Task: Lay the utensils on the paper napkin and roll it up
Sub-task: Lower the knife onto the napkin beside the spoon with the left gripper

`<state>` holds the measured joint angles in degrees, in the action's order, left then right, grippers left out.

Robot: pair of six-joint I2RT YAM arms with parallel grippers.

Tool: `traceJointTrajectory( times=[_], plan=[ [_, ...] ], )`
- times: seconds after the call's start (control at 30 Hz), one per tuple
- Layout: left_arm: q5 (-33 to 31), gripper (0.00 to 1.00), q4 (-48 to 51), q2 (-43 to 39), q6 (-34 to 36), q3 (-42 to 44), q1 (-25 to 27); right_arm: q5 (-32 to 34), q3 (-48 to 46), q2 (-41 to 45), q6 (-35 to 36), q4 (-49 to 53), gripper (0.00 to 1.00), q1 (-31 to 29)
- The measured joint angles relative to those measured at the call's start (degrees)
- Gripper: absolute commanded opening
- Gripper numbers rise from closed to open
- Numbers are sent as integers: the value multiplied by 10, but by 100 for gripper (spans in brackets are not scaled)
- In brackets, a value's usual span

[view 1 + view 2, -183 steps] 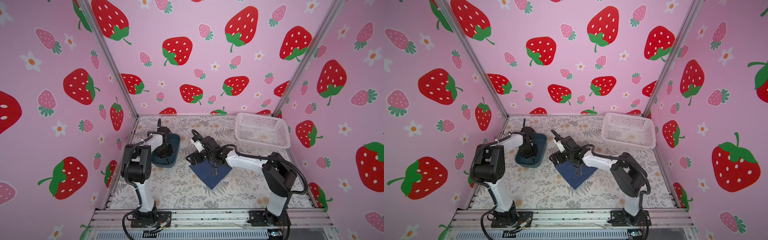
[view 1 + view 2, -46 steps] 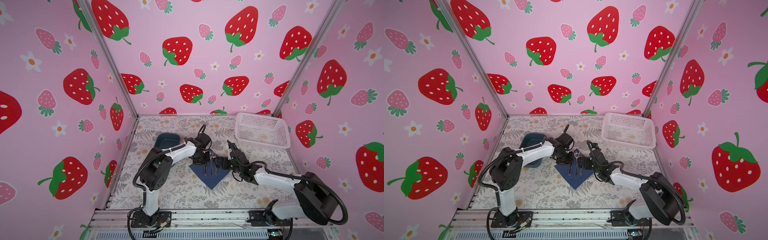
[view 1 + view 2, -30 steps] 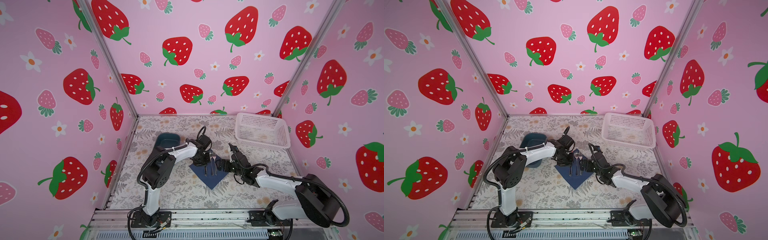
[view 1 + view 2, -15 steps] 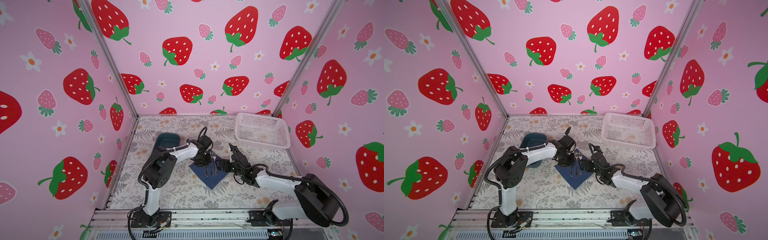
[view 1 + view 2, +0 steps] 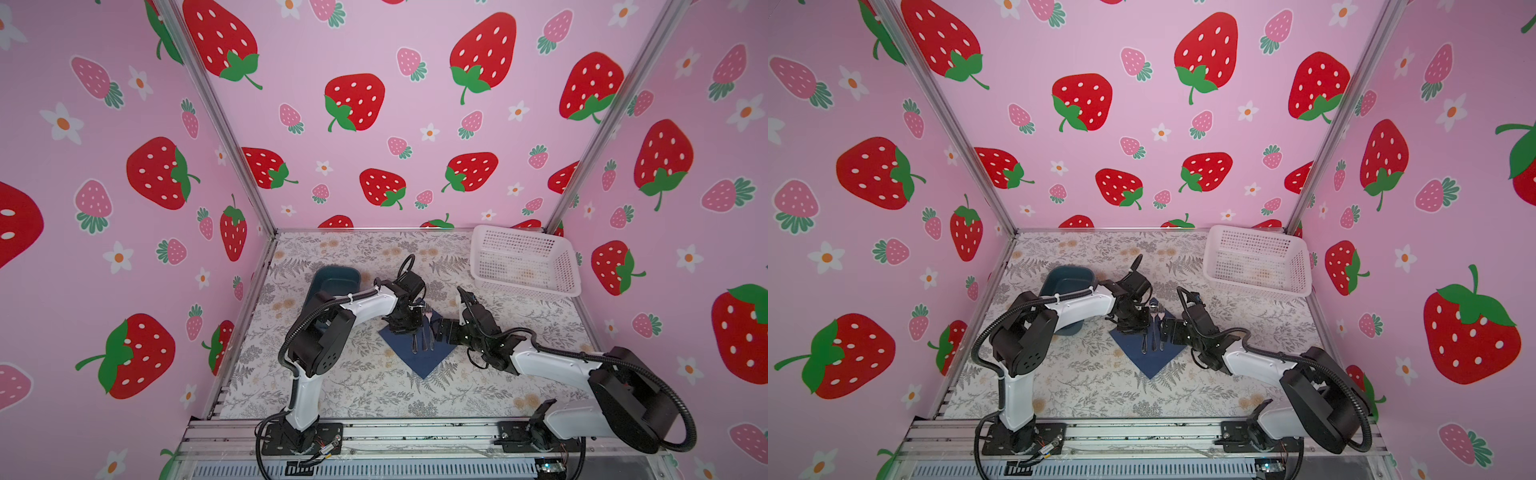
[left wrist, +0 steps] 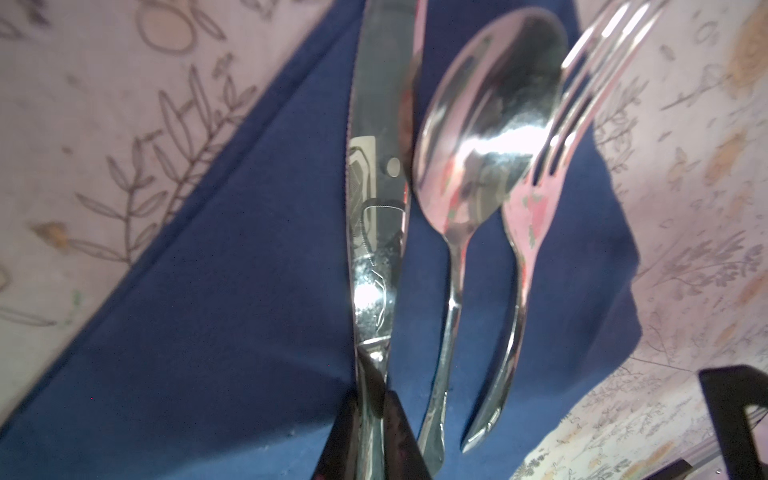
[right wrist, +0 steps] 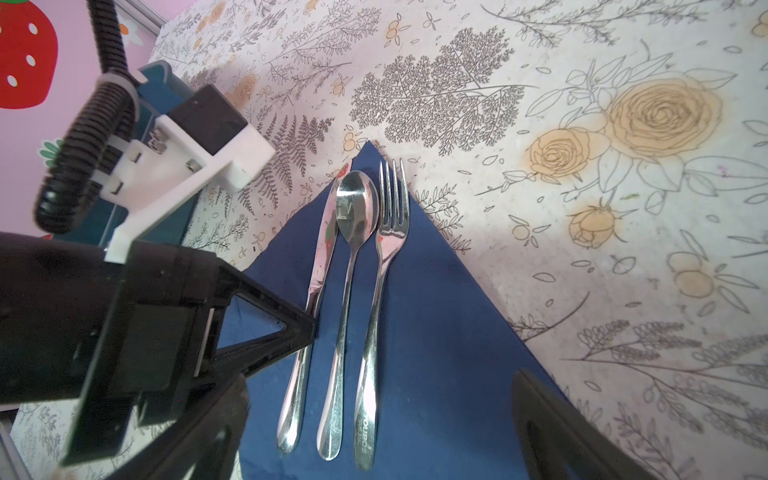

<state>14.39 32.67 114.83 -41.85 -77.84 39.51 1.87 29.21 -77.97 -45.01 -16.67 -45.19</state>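
Placing step looking nearly done, judging by layout: seeing the glossy steel table knife [image 7: 319, 266], glossy steel spoon [image 7: 357, 208] and glossy steel fork [image 7: 388, 241] lying side by side, parallel, on the thin dark navy square paper napkin [image 5: 419, 365], itself lying flat, corner-on, mid floral-print worktop [image 5: 353, 390]. Pinching the knife handle with the left hand [image 5: 409, 328], so not released yet. Holding the right hand [image 5: 1170, 331] spread wide, gripping nothing, hovering just beside the napkin's right corner. Remaining, probably: letting go of the knife, then all of the rolling. Seeing no fold or curl anywhere on the napkin.

Getting from both top views only: whole layout, dark teal oblong plastic tub [image 5: 336, 278] behind the left arm, white perforated plastic basket [image 5: 523, 266] in the far right corner; utensils too small there for judging contact. Getting from the left wrist view: black fingers [image 6: 399, 432] clamping the knife handle, fork tines overhanging the napkin edge. Getting from the right wrist view: all three handle ends sitting inside the napkin, plus the right hand's wide spread.
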Motion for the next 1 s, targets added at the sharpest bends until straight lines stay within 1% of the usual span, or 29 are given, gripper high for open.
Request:
traceJointTrajectory(
  times=[0.67, 0.83, 1.0],
  plan=[
    [11, 15, -13, 0, 0, 0, 0, -12, 4, 0, -4, 5, 100, 0],
    [10, 18, -15, 0, 2, 0, 0, -9, 4, 4, -8, 12, 100, 0],
    [0, 24, -16, -13, 14, 3, 1, 9, 4, 31, -22, 18, 100, 0]
  ],
)
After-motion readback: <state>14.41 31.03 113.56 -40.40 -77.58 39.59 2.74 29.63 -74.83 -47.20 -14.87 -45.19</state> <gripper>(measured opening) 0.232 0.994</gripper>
